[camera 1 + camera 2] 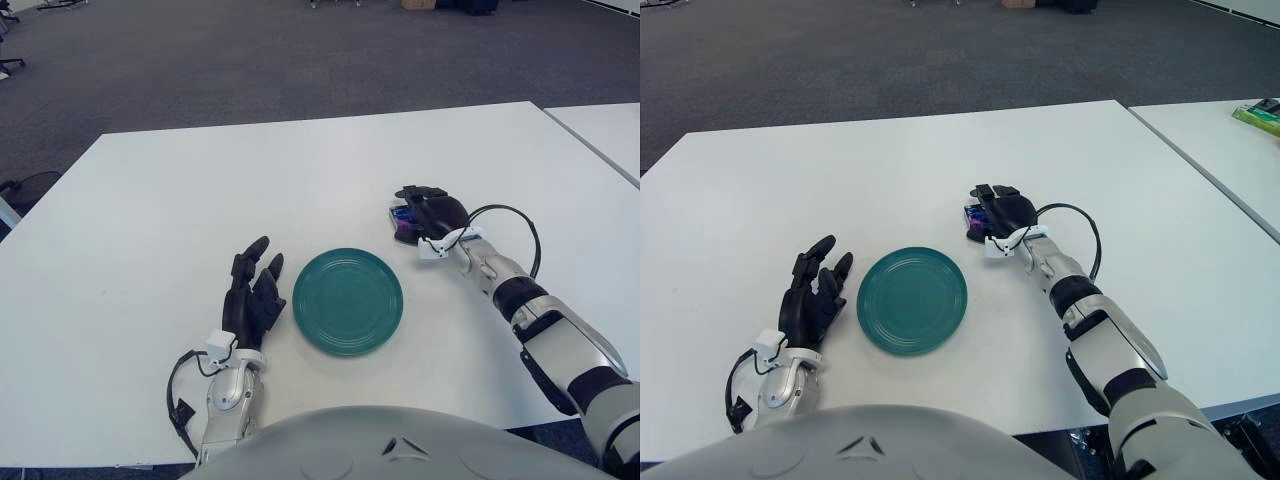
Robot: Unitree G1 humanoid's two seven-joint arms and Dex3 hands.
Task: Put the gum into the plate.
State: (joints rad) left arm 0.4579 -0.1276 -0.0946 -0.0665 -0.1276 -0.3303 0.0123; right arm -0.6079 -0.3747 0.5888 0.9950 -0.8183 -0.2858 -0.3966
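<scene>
Left eye view: the right hand (428, 212) sits on the white rectangular table (150, 200), its black fingers curled over a small blue-and-purple pack of gum (402, 217) that peeks out on the hand's left side. The gum is just beyond the upper right edge of the round dark-green ridged plate (348, 301), apart from it. The left hand (254, 292) shows just left of the plate, fingers extended and holding nothing.

Right eye view: the same pose shows, fingers not yet closed around the gum (975, 216), low at the table surface. A green item (1262, 117) lies on the neighbouring white table (1210, 150).
</scene>
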